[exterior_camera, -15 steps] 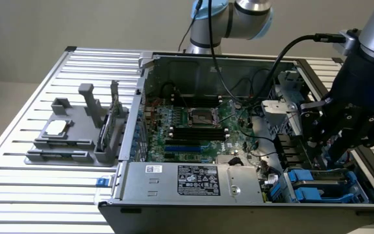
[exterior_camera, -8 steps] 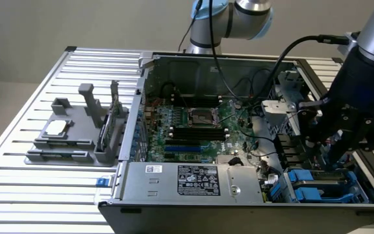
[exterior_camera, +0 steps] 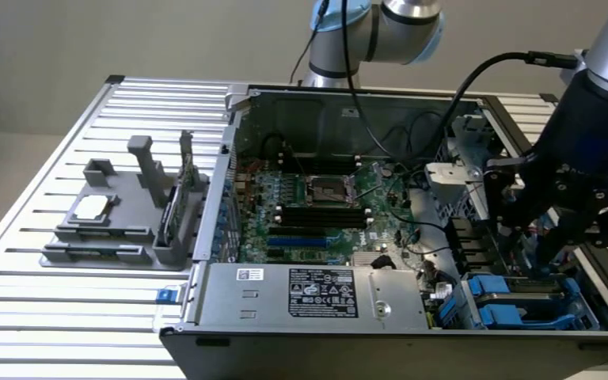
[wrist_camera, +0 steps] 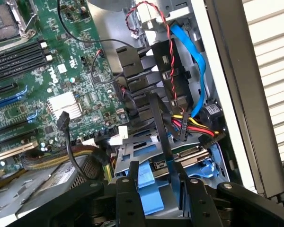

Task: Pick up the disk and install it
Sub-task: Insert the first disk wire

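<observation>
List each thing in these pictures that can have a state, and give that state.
computer case: open, side panel off
processor socket: looks empty
chip: resting on the grey holder outside the case
disk: lying inside the case, framed by its blue carrier
hand: low inside the case, right over the disk

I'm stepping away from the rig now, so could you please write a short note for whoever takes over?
Gripper: low in the corner of the computer case, right over the disk's blue bracket; I cannot tell whether it grips.
Disk: in that corner, beside the cables.
Done: the disk is inside the case, at its bay.
Left: install not confirmed; I cannot judge whether the disk is seated.
</observation>
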`<state>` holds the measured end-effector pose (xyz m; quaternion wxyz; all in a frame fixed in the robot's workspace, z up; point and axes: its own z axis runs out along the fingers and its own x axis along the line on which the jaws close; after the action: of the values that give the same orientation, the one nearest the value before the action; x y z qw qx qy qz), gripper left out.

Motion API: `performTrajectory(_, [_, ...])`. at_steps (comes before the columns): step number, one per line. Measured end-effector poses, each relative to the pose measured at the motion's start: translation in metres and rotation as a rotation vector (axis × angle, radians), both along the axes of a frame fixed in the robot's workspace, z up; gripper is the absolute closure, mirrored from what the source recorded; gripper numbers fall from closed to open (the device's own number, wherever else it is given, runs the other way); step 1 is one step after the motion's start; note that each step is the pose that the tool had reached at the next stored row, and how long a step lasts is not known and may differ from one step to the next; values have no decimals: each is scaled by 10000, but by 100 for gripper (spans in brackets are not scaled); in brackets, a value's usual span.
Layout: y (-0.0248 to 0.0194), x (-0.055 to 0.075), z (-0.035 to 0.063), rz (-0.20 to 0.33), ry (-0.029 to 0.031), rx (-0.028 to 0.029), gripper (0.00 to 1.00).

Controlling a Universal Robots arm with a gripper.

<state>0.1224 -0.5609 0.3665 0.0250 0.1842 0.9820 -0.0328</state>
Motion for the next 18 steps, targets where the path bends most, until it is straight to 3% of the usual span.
performTrajectory(10, [16,8,374,-441,0,-14,59])
performTrajectory(18, [15,64,388,-774,0,-10,59])
